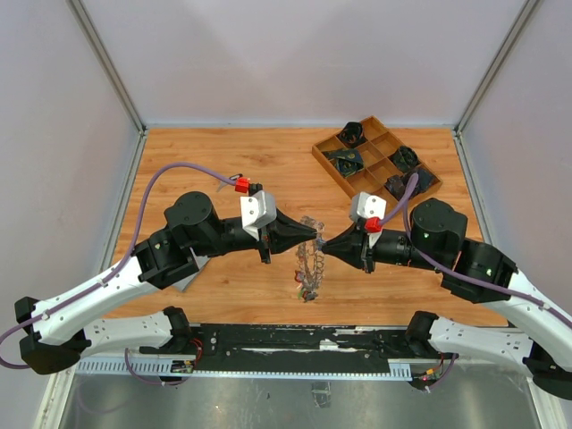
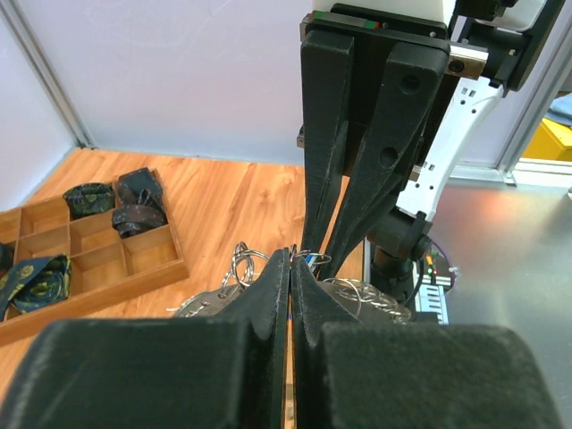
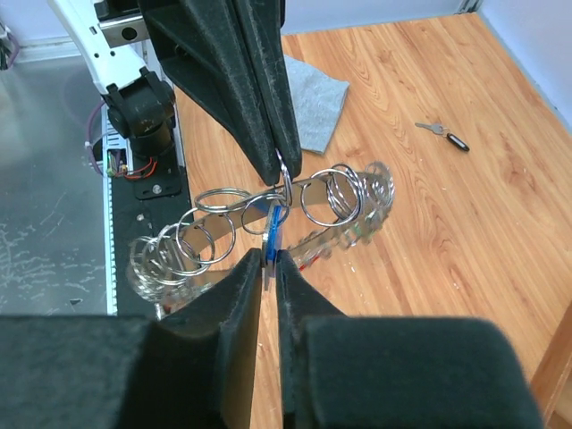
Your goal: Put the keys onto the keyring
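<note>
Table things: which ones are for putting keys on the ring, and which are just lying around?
For the job:
- keyring, held by the left gripper
- blue-tagged key, in the right gripper
- black-tagged key, lying loose

Just lying about:
- wooden tray
- dark bundles inside it
- grey cloth

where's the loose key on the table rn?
Right wrist view, upper right: the loose key lies alone on the table, right of the grey cloth, beyond the keyring.
</note>
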Robot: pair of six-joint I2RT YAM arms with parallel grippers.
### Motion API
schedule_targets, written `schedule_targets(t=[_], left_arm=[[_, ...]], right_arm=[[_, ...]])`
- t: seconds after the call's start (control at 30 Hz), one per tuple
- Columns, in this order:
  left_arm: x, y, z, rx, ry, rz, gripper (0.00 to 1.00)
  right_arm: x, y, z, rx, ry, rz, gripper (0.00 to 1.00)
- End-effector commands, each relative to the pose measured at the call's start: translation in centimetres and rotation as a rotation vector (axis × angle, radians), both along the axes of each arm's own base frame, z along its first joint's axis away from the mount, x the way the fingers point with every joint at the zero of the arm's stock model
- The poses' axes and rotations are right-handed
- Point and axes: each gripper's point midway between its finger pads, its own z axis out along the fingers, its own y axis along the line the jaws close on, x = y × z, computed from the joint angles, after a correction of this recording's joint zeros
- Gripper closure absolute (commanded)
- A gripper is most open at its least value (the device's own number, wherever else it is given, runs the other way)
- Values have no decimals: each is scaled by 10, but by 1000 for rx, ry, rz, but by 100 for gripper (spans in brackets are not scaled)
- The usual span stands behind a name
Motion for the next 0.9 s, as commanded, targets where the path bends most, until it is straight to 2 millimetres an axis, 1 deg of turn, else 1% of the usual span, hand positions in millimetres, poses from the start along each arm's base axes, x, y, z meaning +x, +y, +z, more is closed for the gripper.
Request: schedule_targets(t=[0.0,0.1,0.17,0.33,0.6,0.73,0.83,0.87], left_arm=[[-6,6,37,-103,-66,-7,99],[-6,6,37,-105,-67,-7,99],[-7,6,37,-104,-66,-9,99],[-6,6,37,-104,-64,-9,100],[-7,6,37,-105,-65,-10,99],[-7,6,36,-103,-62,-8,99],[-7,6,36,-102,-61,-10,99],[-7,6,36,-102,-62,-9,99]], right_arm=[[1,-1,4,19,-19,-19,91],[5,-5,1,5,-23,-47,97],[7,-8,0,-3,-25,-63,99],[10,-9,-8,-39,-15,-81,99],[7,0,-26,-113,31,-36,99],[5,4,-23,-103,33,-15,97],[4,2,-13,-72,16,-12,93],[3,1,-8,-54,5,-14,90]])
